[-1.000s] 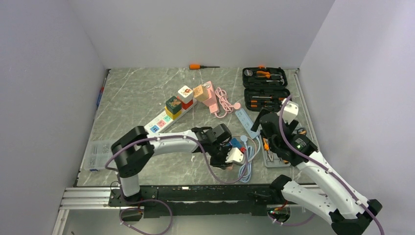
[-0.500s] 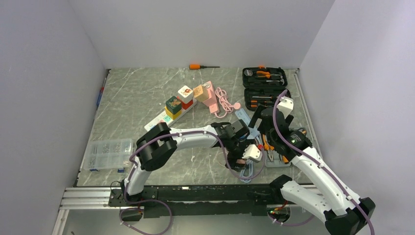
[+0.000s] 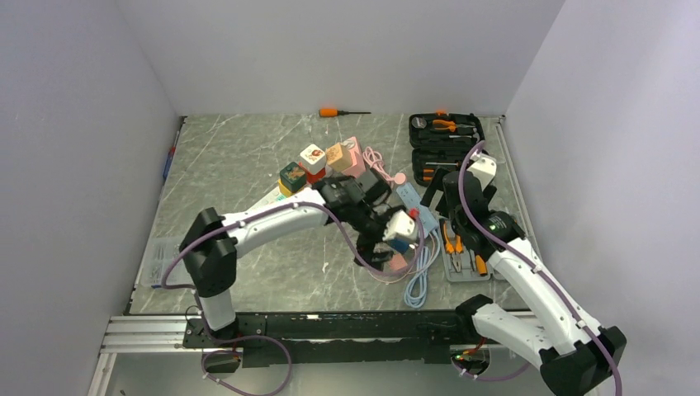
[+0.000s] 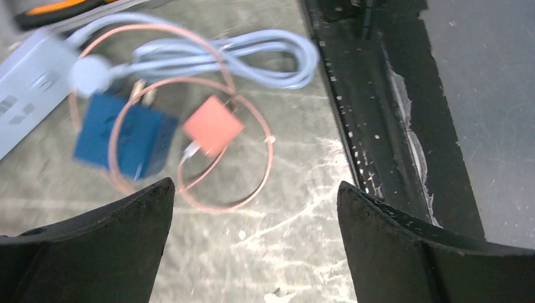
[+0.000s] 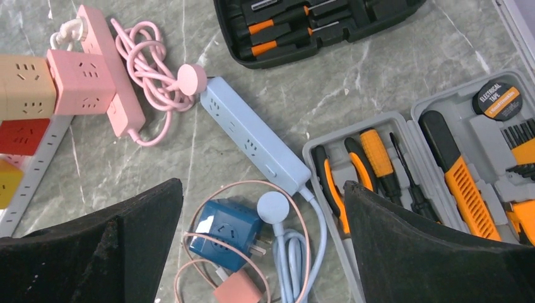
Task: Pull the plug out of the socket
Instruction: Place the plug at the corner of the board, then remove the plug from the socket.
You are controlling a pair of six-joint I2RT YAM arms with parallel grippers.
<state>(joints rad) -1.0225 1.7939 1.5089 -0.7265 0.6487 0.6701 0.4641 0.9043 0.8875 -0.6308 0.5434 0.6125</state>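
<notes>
The blue cube plug [image 5: 227, 226] lies loose on the table with its prongs bare, just off the end of the light blue socket strip [image 5: 252, 136]. A thin pink wire loops around it and runs to a salmon adapter [image 4: 212, 126]. My left gripper [image 4: 253, 189] hangs open above the marble just beside the blue plug [image 4: 123, 136], with nothing between its fingers. My right gripper [image 5: 264, 186] is open above the socket strip's cable end and holds nothing. In the top view the left gripper [image 3: 381, 245] sits over the plug, and the right gripper [image 3: 439, 198] is beside the strip.
The strip's own light blue cable [image 4: 208, 60] lies coiled by the plug. A grey tool tray [image 5: 404, 126] with pliers is to the right and a black tool case [image 3: 446, 132] behind it. A pink strip [image 5: 107, 82] and a white strip with cubes [image 3: 281, 198] lie left.
My left gripper has opened and let go of the salmon adapter, which now rests on the table. The left arm swung right, then drew back toward the middle. The right arm shifted slightly back.
</notes>
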